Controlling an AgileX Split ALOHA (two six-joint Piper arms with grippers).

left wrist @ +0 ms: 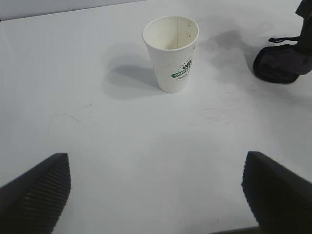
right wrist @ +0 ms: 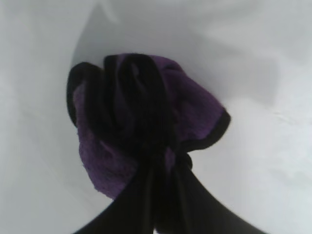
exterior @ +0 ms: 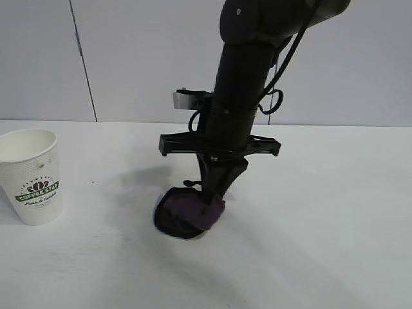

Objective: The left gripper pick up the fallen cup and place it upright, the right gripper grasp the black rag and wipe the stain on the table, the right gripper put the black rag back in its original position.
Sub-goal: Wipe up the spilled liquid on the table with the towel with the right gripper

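Exterior view: the right tool [exterior: 207, 205] points straight down near the middle of the bench [exterior: 335, 212], its two fingers clenched on the black rag [exterior: 188, 214], which is bunched into a ball and pressed against the bench surface. The right wrist view confirms the grasp, with both black fingers [right wrist: 161, 195] closed together into the purple folds of the rag [right wrist: 122, 122]. The cup [exterior: 32, 175] stands upright at the left edge of the bench, well apart from the rag, mouth up and logo facing the camera. In the left wrist view the left tool [left wrist: 156, 192] is released, fingers spread wide and holding nothing, well back from the upright cup [left wrist: 172, 52].
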